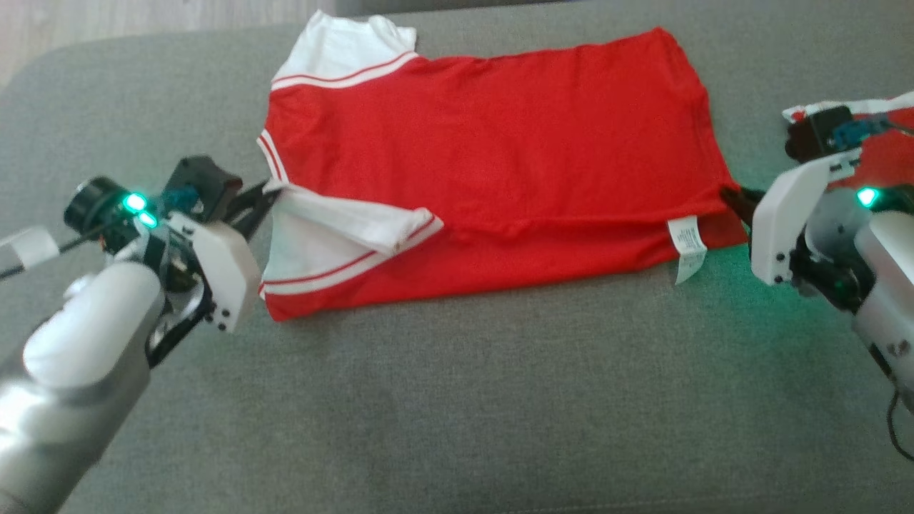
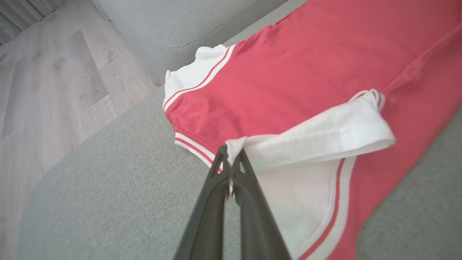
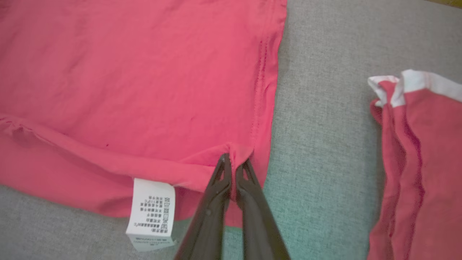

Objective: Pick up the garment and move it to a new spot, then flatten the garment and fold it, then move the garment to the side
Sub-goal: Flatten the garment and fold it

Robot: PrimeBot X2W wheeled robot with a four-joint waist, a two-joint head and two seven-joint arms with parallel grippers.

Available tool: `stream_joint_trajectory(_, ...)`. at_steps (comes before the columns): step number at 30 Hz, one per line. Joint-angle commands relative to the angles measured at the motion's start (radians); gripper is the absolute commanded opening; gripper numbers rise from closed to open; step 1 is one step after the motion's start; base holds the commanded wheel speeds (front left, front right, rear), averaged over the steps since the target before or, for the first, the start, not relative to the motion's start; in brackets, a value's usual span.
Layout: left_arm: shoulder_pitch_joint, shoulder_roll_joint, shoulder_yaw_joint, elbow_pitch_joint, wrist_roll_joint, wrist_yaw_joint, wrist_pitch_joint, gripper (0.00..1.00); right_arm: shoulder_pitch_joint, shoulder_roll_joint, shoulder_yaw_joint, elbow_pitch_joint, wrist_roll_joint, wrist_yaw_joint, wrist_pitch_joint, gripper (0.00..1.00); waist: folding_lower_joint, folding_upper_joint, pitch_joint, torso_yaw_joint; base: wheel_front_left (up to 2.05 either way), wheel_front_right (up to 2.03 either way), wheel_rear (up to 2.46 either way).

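Garment point(image 1: 493, 143), a red T-shirt with white sleeves, lies spread across the upper middle of the head view on a grey sofa cushion point(image 1: 500, 392). At its left edge the left tool point(image 1: 268, 191) is clenched on the folded-over white sleeve point(image 1: 343, 221). At its lower right corner the right tool point(image 1: 728, 194) is clenched on the red hem, just beside a white care label point(image 1: 687, 246). A second red cloth point(image 1: 882, 153) lies at the right edge, apart from it.
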Motion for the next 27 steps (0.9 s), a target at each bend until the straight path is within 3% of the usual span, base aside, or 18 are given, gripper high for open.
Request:
stream_joint_trajectory(1, -0.078, 0.028, 0.028, 0.004, -0.002, 0.002, -0.013, 0.0, -0.035, -0.002, 0.002, -0.01, -0.006, 0.003, -0.018, 0.0, -0.0001, 0.0, 0.018, -0.003, 0.0, 0.0, 0.0)
stream_joint_trajectory(8, -0.175, -0.016, -0.007, 0.15, 0.004, 0.004, -0.062, 0.0, -0.086, 0.023, 0.012, 0.041, 0.004, 0.003, -0.068, 0.0, -0.0001, 0.0, 0.055, 0.001, 0.0, 0.0, 0.0)
stream_joint_trajectory(9, -0.185, -0.025, -0.008, 0.174, 0.013, 0.012, -0.075, 0.18, -0.09, 0.029, 0.001, 0.053, 0.017, 0.003, -0.078, 0.96, -0.0001, 0.0, 0.057, 0.003, 0.0, 0.0, 0.0)
stream_joint_trajectory(10, -0.195, -0.035, -0.01, 0.195, 0.023, 0.022, -0.092, 0.96, -0.095, 0.035, -0.004, 0.06, 0.028, 0.003, -0.086, 1.0, -0.0001, 0.0, 0.058, 0.006, 0.0, 0.0, 0.0)
stream_joint_trajectory(15, -0.224, -0.098, 0.024, 0.264, 0.028, 0.08, -0.232, 1.0, -0.12, 0.04, -0.038, 0.077, 0.026, 0.003, -0.233, 1.0, -0.0001, 0.0, 0.049, 0.022, 0.0, 0.0, 0.0)
stream_joint_trajectory(20, -0.211, -0.152, 0.104, 0.268, 0.001, 0.172, -0.439, 1.0, -0.116, 0.07, -0.101, 0.075, 0.017, 0.003, -0.473, 1.0, -0.0001, 0.0, 0.007, 0.031, 0.0, 0.0, 0.0)
stream_joint_trajectory(23, -0.164, -0.176, 0.171, 0.21, -0.019, 0.223, -0.479, 1.0, -0.094, 0.113, -0.148, 0.077, -0.005, 0.003, -0.611, 1.0, -0.0001, 0.0, -0.025, 0.033, 0.0, 0.0, 0.0)
stream_joint_trajectory(27, -0.029, -0.197, 0.312, -0.01, 0.023, 0.308, -0.483, 1.0, -0.033, 0.182, -0.273, 0.037, -0.059, 0.003, -0.654, 1.0, -0.0001, 0.0, -0.057, 0.036, 0.0, 0.0, 0.0)
